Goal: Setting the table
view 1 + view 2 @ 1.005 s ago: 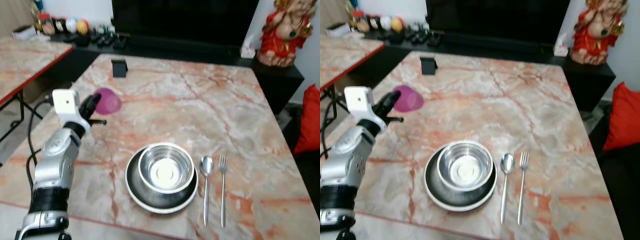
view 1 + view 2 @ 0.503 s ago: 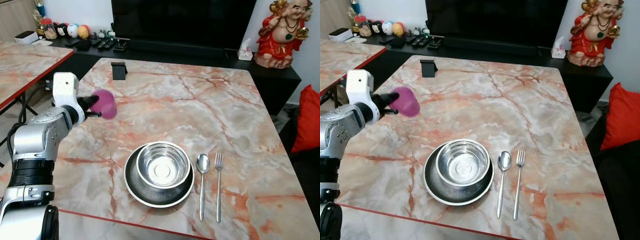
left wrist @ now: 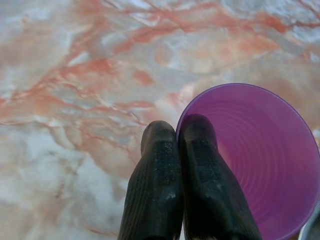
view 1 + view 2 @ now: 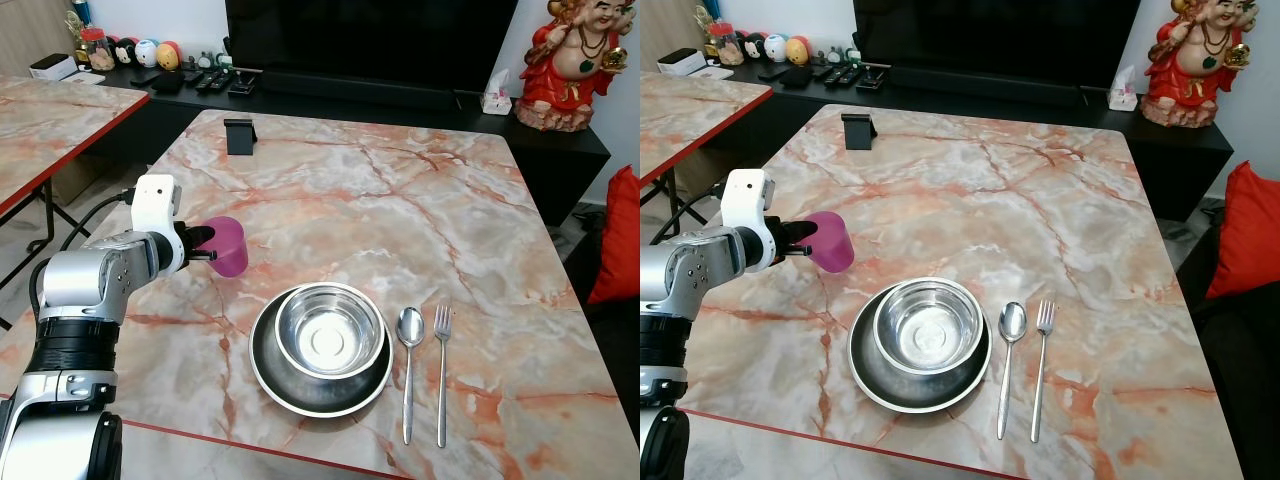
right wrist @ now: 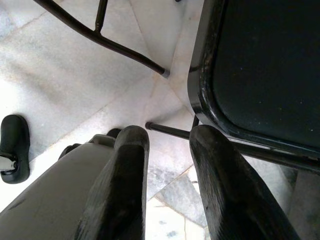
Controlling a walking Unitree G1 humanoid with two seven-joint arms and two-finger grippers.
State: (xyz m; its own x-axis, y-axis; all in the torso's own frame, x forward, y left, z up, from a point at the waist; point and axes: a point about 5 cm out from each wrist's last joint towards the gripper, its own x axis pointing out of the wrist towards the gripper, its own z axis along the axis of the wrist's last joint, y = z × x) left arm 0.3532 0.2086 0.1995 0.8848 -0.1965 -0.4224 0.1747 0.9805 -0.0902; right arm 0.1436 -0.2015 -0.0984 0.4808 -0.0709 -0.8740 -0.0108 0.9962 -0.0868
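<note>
while the left gripper pinches the rim of the purple cup, one finger inside and one outside with the wall clamped between them, the cup sits left of centre in the frame, just up-left of the bowl and plate. a second ago it was higher toward the upper left and lying over on its side; now it is still tilted but lower, close to the marble table (whether it touches, i cannot tell). that puts the cup nearly at its spot beside the spoon and fork setting. the right gripper hangs idle by the floor, fingers apart, holding nothing.
</note>
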